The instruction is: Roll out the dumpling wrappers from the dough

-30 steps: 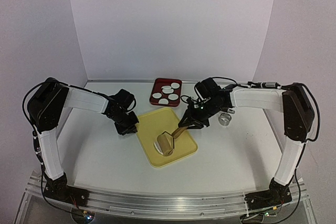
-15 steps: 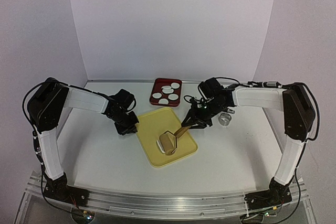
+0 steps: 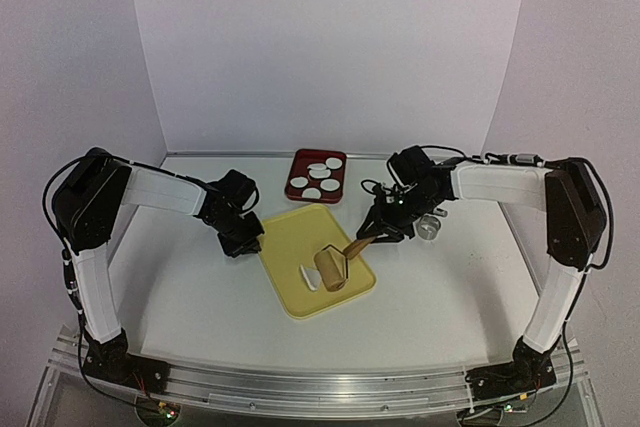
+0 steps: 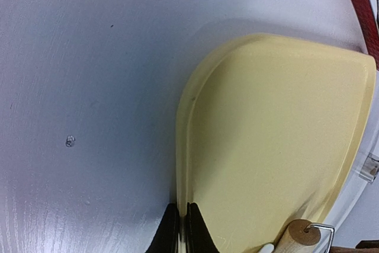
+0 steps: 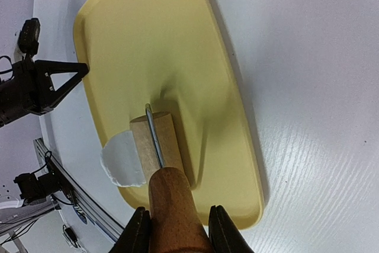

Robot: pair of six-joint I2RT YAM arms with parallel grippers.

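A yellow board [image 3: 300, 232] lies mid-table with a flattened white patch of dough [image 3: 306, 275] on its near part. A wooden roller [image 3: 330, 269] rests on the board just right of the patch and overlaps the edge of the dough [image 5: 121, 161]. My right gripper [image 3: 377, 231] is shut on the roller's wooden handle [image 5: 172, 199], one finger on each side. At the board's left edge, my left gripper [image 3: 250, 240] is shut on the board's rim [image 4: 182, 164]. Several round dumpling wrappers [image 3: 312, 182] lie in a red tray [image 3: 298, 162] behind the board.
A small clear container stands on the table right of the board, close to the right arm. White walls close in the back and both sides of the table.
The right gripper has drawn the roller to the right across the board, uncovering part of the flattened dough on its left. The left gripper has kept its hold on the rim.
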